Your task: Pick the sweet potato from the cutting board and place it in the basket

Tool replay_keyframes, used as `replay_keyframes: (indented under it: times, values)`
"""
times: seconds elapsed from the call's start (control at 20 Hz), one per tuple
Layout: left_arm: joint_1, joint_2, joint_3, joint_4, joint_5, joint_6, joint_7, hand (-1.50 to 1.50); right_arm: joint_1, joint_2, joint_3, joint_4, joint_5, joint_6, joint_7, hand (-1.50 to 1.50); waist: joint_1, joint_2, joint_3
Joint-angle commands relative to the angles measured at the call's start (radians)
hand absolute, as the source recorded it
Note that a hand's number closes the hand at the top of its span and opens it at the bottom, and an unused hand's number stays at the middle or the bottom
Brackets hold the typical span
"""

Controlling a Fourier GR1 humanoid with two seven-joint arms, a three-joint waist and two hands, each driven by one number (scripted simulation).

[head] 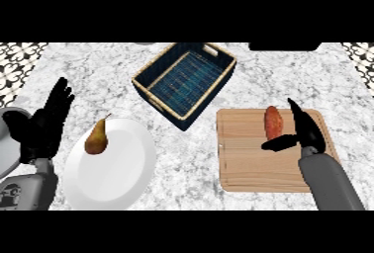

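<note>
An orange-brown sweet potato [273,121] lies lengthwise on the far part of the wooden cutting board [248,163] at the right. My right hand [305,132] hovers just right of it, fingers straight and pointing away, thumb stretched left below the potato's near end; it holds nothing. A dark blue woven basket [151,94] with a tan rim stands empty at the back centre, turned at an angle. My left hand [44,126] rests open at the left edge, fingers up.
A white plate [116,173] sits at the front left with a brown pear [96,139] on its far edge. A grey rounded object [9,143] shows at the left border. Marbled counter lies between plate, basket and board.
</note>
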Motion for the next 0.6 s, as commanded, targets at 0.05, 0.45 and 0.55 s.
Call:
replay_keyframes:
  times: [0.05, 0.45, 0.55]
  values:
    - [0.014, -0.022, -0.019, -0.027, -0.014, 0.001, 0.011, 0.00, -0.116, -0.017, -0.057, 0.272, -0.003, -0.043, -0.140, -1.50, 0.006, 0.002, 0.000]
    - [-0.021, -0.019, 0.006, 0.044, -0.015, 0.004, -0.023, 0.00, -0.049, 0.025, 0.075, 0.170, 0.061, 0.055, -0.125, 1.50, 0.002, 0.001, 0.000]
    - [-0.008, -0.017, -0.008, 0.001, -0.015, -0.006, 0.008, 0.00, -0.018, 0.026, 0.020, 0.226, 0.004, 0.027, -0.226, 1.50, 0.006, 0.002, 0.001]
